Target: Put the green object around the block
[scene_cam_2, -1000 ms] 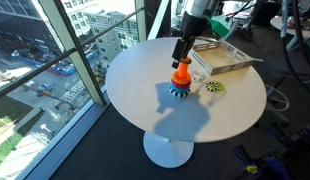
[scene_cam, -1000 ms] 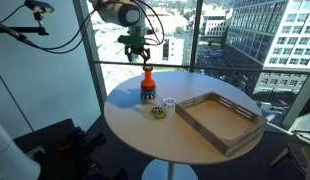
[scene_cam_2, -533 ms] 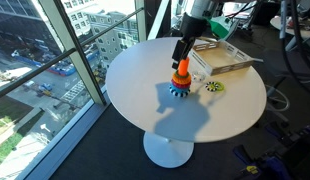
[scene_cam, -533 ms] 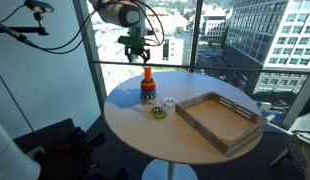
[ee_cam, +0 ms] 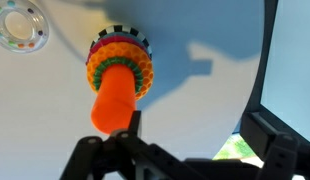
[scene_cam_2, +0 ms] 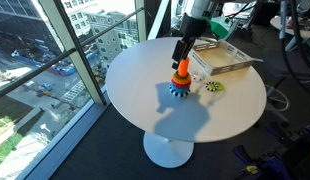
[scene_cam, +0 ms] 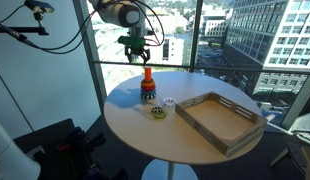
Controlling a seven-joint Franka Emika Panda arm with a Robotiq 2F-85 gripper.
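Observation:
The block, an orange post (scene_cam: 148, 80) on a base of dark and coloured bands, stands upright on the round white table (scene_cam: 145, 135); it also shows in the other exterior view (scene_cam_2: 181, 72) and in the wrist view (ee_cam: 117, 88). My gripper (scene_cam: 136, 50) (scene_cam_2: 184, 50) hangs just above the post, a little to one side. In the wrist view the gripper (ee_cam: 183, 138) has its fingers wide apart, with the post by the left finger. A small green patch (ee_cam: 231, 148) shows against the right finger; I cannot tell whether it is the green object.
A yellowish round piece (scene_cam: 158, 111) (scene_cam_2: 213, 87) and a clear ring (scene_cam: 167, 103) (ee_cam: 20, 27) lie beside the block. A large wooden tray (scene_cam: 201, 122) (scene_cam_2: 235, 64) takes up one side of the table. Tall windows stand close behind.

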